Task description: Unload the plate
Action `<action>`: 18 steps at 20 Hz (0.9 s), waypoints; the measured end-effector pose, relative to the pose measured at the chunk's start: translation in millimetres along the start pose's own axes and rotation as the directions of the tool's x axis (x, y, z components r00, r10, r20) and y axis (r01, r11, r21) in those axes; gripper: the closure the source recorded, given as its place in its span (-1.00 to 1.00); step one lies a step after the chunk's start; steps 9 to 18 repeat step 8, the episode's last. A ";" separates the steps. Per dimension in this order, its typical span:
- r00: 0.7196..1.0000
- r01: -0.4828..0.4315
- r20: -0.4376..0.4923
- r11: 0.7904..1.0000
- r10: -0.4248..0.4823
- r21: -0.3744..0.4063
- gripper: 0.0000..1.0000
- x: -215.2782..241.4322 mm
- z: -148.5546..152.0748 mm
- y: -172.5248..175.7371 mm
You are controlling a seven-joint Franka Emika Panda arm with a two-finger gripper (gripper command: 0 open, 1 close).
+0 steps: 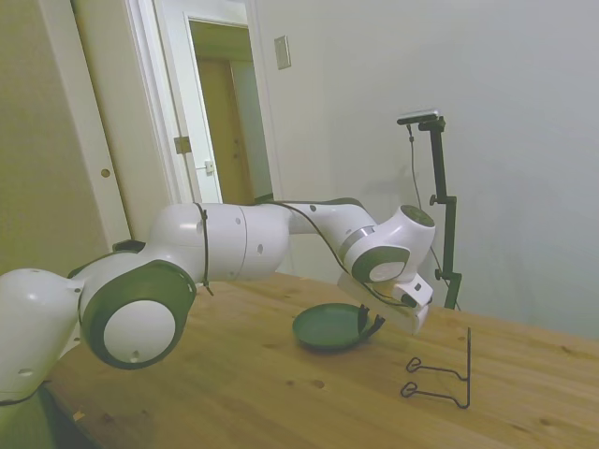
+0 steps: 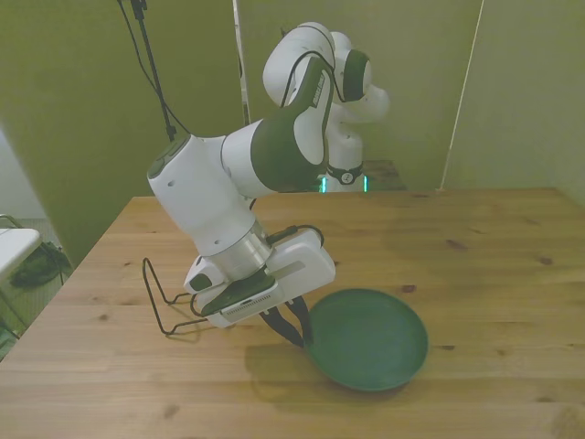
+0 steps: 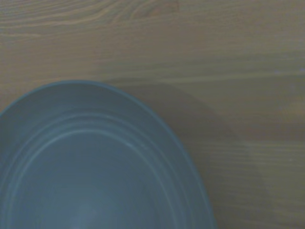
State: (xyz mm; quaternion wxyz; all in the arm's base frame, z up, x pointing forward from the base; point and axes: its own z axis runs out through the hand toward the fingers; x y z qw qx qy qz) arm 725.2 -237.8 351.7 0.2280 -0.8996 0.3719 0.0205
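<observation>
The dark green plate [image 1: 326,327] [image 2: 370,337] is low over the wooden table [image 2: 475,238], just beside the black wire rack [image 1: 440,379] [image 2: 164,297]. My gripper [image 1: 370,325] [image 2: 294,329] reaches down at the plate's rim on the side nearest the rack. Its dark fingers are closed over that rim, one on each face. The wrist view shows the plate [image 3: 90,167] from close by. A broad shadow lies on the wood beyond its edge, so that side seems slightly raised off the table.
The wire rack stands empty on the table at the front view's left, close to the gripper's body. Bare wood spreads around the plate toward the front view's right and near edge. A doorway stands behind the table in the side view.
</observation>
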 end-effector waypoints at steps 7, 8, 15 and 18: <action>0.992 0.085 -0.087 0.994 -0.092 -0.072 -1.00 -39.3 -90.2 -31.2; 0.989 0.095 -0.101 0.990 -0.106 -0.102 -1.00 -50.9 -106.5 -35.3; 0.989 0.095 -0.101 0.990 -0.106 -0.102 -1.00 -50.9 -106.5 -35.3; 0.989 0.095 -0.101 0.990 -0.106 -0.102 -1.00 -50.9 -106.5 -35.3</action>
